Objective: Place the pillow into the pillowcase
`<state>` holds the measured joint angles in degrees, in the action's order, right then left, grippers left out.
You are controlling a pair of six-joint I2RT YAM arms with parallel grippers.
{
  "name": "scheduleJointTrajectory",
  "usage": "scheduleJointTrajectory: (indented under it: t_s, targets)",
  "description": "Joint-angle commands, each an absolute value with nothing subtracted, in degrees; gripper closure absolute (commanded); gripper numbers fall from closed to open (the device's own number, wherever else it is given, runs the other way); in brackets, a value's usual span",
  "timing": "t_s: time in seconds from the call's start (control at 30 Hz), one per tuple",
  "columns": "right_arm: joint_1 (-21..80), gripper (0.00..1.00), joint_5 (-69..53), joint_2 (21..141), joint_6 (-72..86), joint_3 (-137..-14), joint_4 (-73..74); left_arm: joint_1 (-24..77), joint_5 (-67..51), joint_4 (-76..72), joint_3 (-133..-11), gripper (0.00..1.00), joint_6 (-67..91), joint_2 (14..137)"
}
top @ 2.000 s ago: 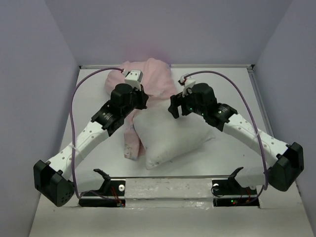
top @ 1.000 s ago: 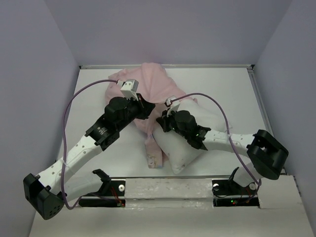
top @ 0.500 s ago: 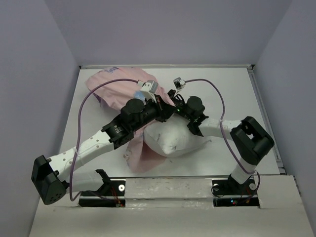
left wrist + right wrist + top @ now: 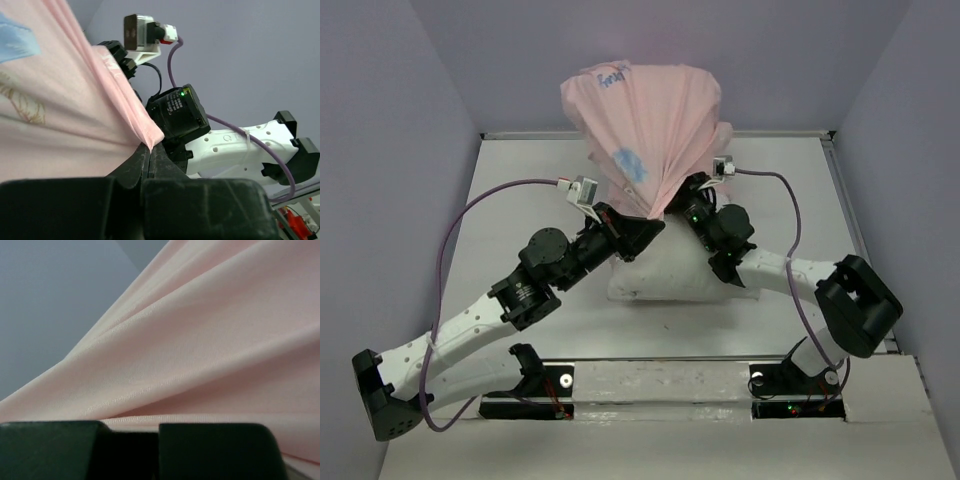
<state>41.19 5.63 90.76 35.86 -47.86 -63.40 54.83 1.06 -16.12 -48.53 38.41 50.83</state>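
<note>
The pale pink pillowcase (image 4: pixel 642 115) is held up in the air and spreads out like a fan above the table. Blue print shows through it. Its lower edge gathers to a point between both grippers. My left gripper (image 4: pixel 646 228) is shut on a fold of the pillowcase (image 4: pixel 75 110), pinched at the fingertips (image 4: pixel 150 149). From the right, my right gripper (image 4: pixel 682 203) is shut on the same gathered edge, and pink pillowcase (image 4: pixel 200 340) fills its view above the dark fingers (image 4: pixel 210 440). The white pillow (image 4: pixel 675 278) lies flat on the table below both grippers, partly hidden by them.
The white table (image 4: pixel 520 190) is boxed in by lilac walls on three sides. Purple cables (image 4: pixel 485 200) arc over each arm. A metal rail with two black mounts (image 4: pixel 660 385) runs along the near edge. The right arm's wrist (image 4: pixel 180 112) sits close in front of my left gripper.
Both grippers have raised the pillowcase off the table, and it now stands fanned high above the pillow. The pillow has slid a little and lies flatter beneath the arms.
</note>
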Motion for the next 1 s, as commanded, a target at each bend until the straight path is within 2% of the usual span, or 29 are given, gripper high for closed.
scheduleJointTrajectory:
  t_s: [0.0, 0.1, 0.27, 0.37, 0.4, 0.5, 0.53, 0.57, 0.6, 0.63, 0.67, 0.7, 0.77, 0.9, 0.97]
  targets:
    - [42.3, 1.00, 26.9, 86.4, 24.0, -51.4, -67.9, 58.9, -9.7, -22.2, -50.4, 1.00, 43.1, 48.1]
    - [46.0, 1.00, 28.0, 90.1, 20.0, -54.4, -62.0, 58.9, -8.5, -20.7, -51.3, 1.00, 43.2, 49.1]
    - [46.5, 1.00, 16.6, 91.8, 23.6, -54.3, -48.6, 58.8, -3.5, -14.9, -51.2, 1.00, 42.6, 46.8]
    - [46.5, 1.00, 9.5, 86.7, 20.0, -52.4, -39.3, 58.8, -2.3, -13.1, -50.4, 1.00, 42.4, 45.7]
    - [46.5, 1.00, 8.2, 85.1, 18.7, -52.7, -31.2, 58.8, -1.5, -12.7, -50.1, 1.00, 42.3, 45.6]
    - [46.5, 1.00, 5.5, 78.0, 16.2, -51.6, -19.0, 58.8, 2.4, -10.6, -48.7, 1.00, 41.7, 44.9]
    - [46.5, 0.96, 4.8, 76.3, 15.7, -51.2, -17.0, 58.8, 3.0, -10.5, -48.3, 1.00, 41.4, 44.8]
    - [46.5, 0.64, 3.9, 73.3, 14.3, -51.2, -11.7, 58.8, 3.6, -10.3, -47.6, 0.93, 41.2, 44.7]
    - [46.5, 0.44, 2.3, 72.3, 13.6, -52.5, -8.3, 58.7, 5.3, -8.8, -47.5, 0.84, 41.1, 44.8]
    - [46.5, 0.29, 1.3, 71.5, 13.1, -53.3, -5.3, 58.7, 6.2, -8.2, -47.3, 0.71, 40.6, 44.8]
    - [46.5, 0.22, 0.5, 70.7, 12.6, -54.0, -2.4, 58.8, 6.8, -7.7, -47.0, 0.57, 40.6, 44.7]
    - [46.5, 0.17, 0.3, 68.8, 12.6, -54.6, 2.3, 58.7, 8.9, -7.0, -47.3, 0.33, 39.4, 44.7]
    - [46.5, 0.17, -3.1, 66.5, 12.5, -54.8, 6.0, 58.7, 11.9, -2.0, -51.1, 0.14, 36.6, 45.8]
    - [46.5, 0.21, -2.7, 60.1, 12.0, -54.3, 11.3, 58.7, 17.2, 2.6, -58.3, 0.12, 31.1, 48.3]
    - [46.0, 0.28, 2.3, 57.1, 11.9, -54.2, 13.4, 58.7, 18.9, 4.5, -63.0, 0.12, 28.6, 51.7]
